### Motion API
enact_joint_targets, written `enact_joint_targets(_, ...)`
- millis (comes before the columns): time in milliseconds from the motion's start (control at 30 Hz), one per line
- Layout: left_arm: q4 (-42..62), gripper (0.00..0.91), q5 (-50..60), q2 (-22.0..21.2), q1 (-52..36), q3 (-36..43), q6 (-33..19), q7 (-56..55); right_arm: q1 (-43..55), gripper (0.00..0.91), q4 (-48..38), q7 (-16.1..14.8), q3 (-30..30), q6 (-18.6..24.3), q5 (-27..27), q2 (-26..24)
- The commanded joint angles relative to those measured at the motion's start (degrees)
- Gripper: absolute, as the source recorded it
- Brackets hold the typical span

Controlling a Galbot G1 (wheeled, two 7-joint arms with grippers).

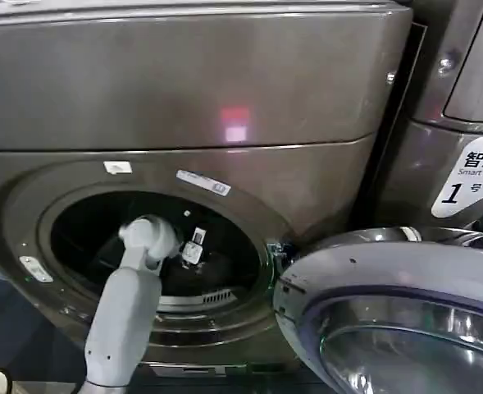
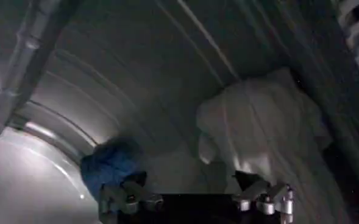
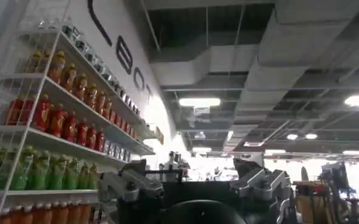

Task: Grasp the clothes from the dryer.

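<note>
A: Left gripper [image 2: 195, 198] was seen inside the dryer [image 1: 323, 176] drum, jaws spread, nothing held.
B: White garment [image 2: 261, 125] lay just ahead; blue cloth [image 2: 111, 165] beside one finger. Centring before closing was advised. Right gripper [image 3: 194, 189] was parked, open.

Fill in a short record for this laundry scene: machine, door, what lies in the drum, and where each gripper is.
machine: dryer, dark metallic front-loader
door: door swung open beside the porthole
drum contents: white garment and blue garment
left gripper: left gripper inside the drum, open, near both garments, holding nothing
right gripper: right gripper open, facing shelves of bottles and the ceiling
</note>
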Motion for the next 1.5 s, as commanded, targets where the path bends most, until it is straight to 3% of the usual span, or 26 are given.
enact_joint_targets(33,5.5,0.907,-1.0,-0.3,0.5,0.0,0.9,0.1,0.0,0.907,0.0,0.0,-0.1,-0.1,0.0,0.0)
enact_joint_targets(433,10.1,0.907,-3.2,-0.4,-0.9,0.1,2.6,0.0,0.0,0.907,0.0,0.0,-0.4,-0.1,-0.2,0.0)
enact_joint_targets(467,10.6,0.375,-3.9,-0.4,-1.1,0.1,2.6,0.1,0.0,0.907,0.1,0.0,-0.4,-0.1,-0.2,0.0)
enact_joint_targets(500,10.9,0.057,-4.1,-0.3,-1.1,0.2,2.6,0.1,0.0,0.907,0.1,0.0,-0.3,-0.1,-0.2,0.0)
enact_joint_targets(533,11.4,0.0,-3.8,-0.3,-1.2,0.2,2.5,0.1,0.0,0.907,0.1,0.0,-0.4,-0.1,-0.2,0.0)
enact_joint_targets(1300,11.0,0.0,-18.2,-0.6,-3.7,-0.9,9.9,-4.5,0.0,0.907,0.1,-0.1,-0.9,-0.1,-0.2,0.1)
enact_joint_targets(1500,9.3,0.0,-24.2,-1.6,-4.9,-3.6,15.6,-19.0,0.2,0.907,0.6,-0.9,-1.4,0.0,0.3,0.6)
